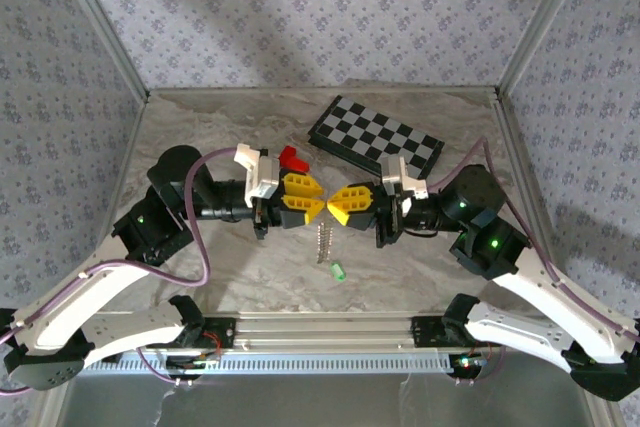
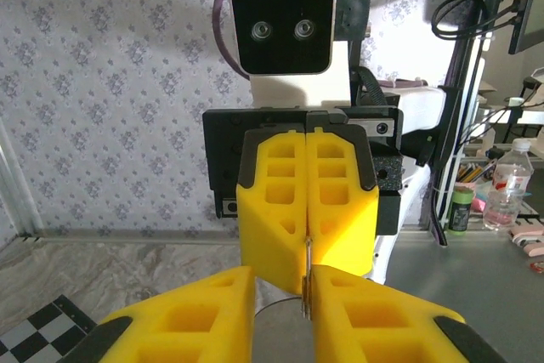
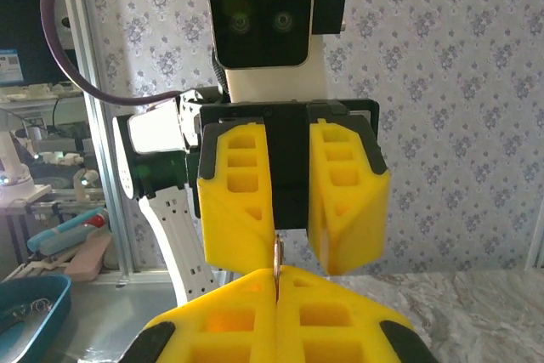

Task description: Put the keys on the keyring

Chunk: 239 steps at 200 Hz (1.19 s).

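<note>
I am seeing the left gripper (image 1: 316, 197) and right gripper (image 1: 333, 203) facing tip to tip, keyring (image 1: 322, 244) just nearer me, key (image 1: 339, 271) nearer still, chessboard (image 1: 375, 139) sitting behind them.

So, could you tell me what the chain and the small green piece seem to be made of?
The keyring chain: likely metal, silvery and beaded, slightly shiny. The green key: probably plastic, evenly bright green, though too small to be sure.

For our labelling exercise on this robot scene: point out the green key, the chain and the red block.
key (image 1: 338, 271), top view, middle of its green body.
chain (image 1: 322, 243), top view, midway along its length.
red block (image 1: 293, 158), top view, its upper face.
</note>
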### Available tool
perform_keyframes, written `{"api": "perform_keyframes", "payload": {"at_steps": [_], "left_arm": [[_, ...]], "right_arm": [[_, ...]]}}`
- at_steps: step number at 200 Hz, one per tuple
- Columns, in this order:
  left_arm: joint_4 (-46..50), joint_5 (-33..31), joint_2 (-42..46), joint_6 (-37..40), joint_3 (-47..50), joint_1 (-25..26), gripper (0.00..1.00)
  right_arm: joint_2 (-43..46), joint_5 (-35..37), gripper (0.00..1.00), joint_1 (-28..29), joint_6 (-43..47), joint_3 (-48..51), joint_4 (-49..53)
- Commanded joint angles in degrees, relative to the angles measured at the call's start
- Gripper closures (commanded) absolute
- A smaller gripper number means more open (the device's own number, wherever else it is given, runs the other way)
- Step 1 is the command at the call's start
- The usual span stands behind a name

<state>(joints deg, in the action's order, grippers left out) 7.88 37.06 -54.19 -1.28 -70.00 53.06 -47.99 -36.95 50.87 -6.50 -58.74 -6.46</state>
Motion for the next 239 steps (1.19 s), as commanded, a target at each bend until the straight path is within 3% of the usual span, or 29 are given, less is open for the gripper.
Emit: {"api": "perform_keyframes", "payload": {"at_steps": [1,129,185,206,239], "left_arm": [[-2.78,2.24,0.25,-1.04,0.08,0.36,0.78],[-3.31,3.9,-0.47,-1.71,-0.04,0.29,0.85],[-1.66,2.49,-0.3,-0.49,-0.58,0.32,0.92],[-0.1,2.33,-0.77,0.24,-1.27,0.35,1.0],[1.28,2.01,-1.37,0.93,-2.33,0.3,1.0]], "right_arm": [[0.82,-1.54,1.0,-0.44,-1.23,0.55,-3.89],[0.0,-2.43,1.0,-0.84,-1.38,0.13,-4.86],[0.09,-2.68,1.0,-0.85,-0.9,0.15,-3.44],[0.37,-2.78,1.0,-0.79,-0.36,0.47,-2.19],[1.17,-2.77,1.0,-0.86,0.17,0.84,-0.47]]}}
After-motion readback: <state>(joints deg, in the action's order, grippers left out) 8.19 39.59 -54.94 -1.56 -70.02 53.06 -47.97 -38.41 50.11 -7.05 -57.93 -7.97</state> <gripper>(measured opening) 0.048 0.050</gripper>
